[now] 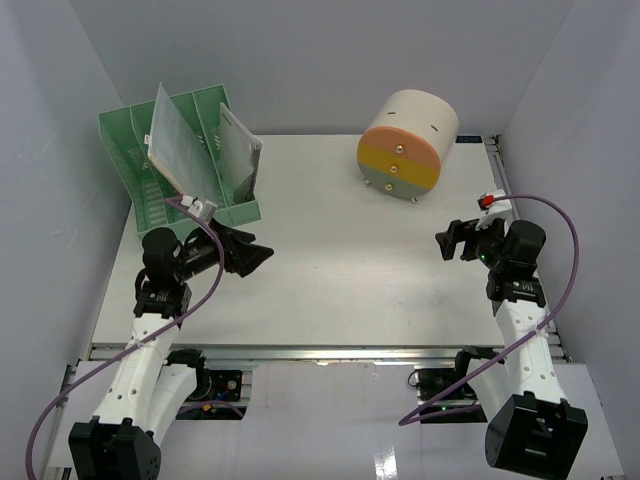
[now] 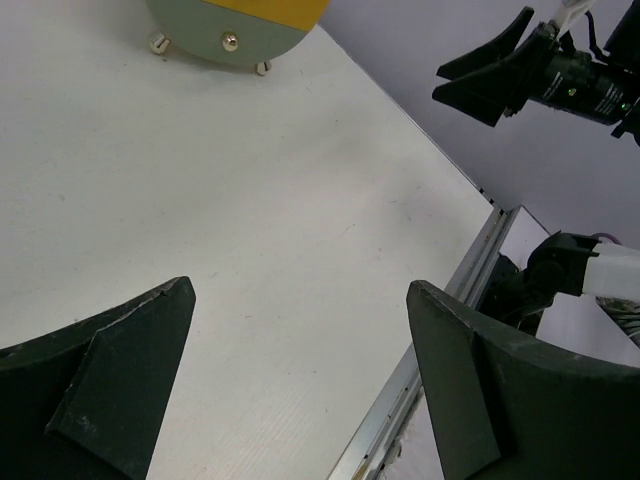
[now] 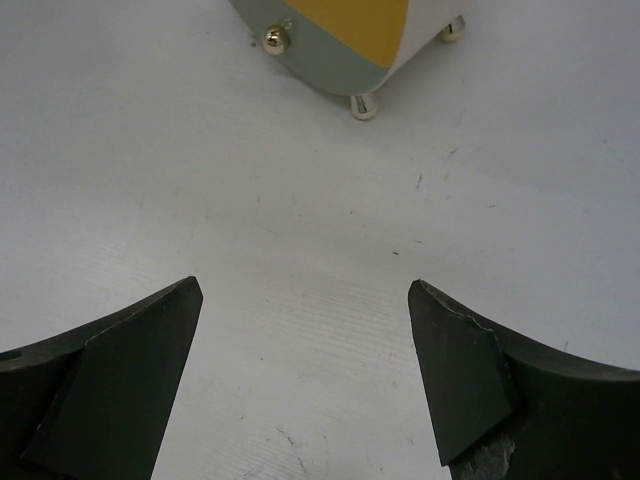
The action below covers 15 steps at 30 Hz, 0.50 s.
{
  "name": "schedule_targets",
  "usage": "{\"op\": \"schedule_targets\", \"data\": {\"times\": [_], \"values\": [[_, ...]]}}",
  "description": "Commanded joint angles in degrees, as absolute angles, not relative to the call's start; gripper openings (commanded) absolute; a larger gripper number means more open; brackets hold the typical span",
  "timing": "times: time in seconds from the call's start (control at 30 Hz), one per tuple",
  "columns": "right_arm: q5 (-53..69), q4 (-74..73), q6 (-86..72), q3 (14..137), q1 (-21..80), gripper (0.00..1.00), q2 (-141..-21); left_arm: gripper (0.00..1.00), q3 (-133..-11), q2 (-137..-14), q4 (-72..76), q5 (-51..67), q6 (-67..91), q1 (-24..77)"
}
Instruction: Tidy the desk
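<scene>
White desk [image 1: 330,285] fills the floor of a grey-walled booth, with aluminium rails along its near and right edges; both arms are bolted at its near edge. A green rack [image 1: 135,170] stands at the far left corner. A sheet [image 1: 178,150] leans in one of its slots, and a booklet [image 1: 243,160] sits in the slot to the right. Far and right of centre stands a round-topped drawer box [image 1: 405,140] on small gold feet. Its front faces near, banded peach, yellow and grey-green, each band with a gold knob.

The left gripper [image 1: 258,260] hangs over the near left part of the desk, just near of the rack, and points right. Its jaws are spread wide with only bare desk between them. The right gripper [image 1: 445,246] hangs over the right side, near of the box, and points left. Its jaws are also wide apart and hold nothing. The two grippers face each other, well apart. A purple cable [image 1: 565,235] loops from the right arm.
</scene>
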<state>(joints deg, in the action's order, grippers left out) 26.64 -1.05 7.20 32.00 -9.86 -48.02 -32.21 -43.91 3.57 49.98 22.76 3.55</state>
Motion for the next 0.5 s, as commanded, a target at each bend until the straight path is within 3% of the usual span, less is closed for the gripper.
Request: {"op": "schedule_targets", "data": {"times": [0.0,0.47], "values": [[19.2,2.3,1.3,31.8,-11.0,0.90,-47.2,0.98,-30.5,-41.8,5.0,50.5,19.5,4.1],[14.3,1.0,0.6,34.0,-12.7,0.90,-47.9,0.98,-29.6,-38.7,4.6,47.0,19.4,4.2]]}}
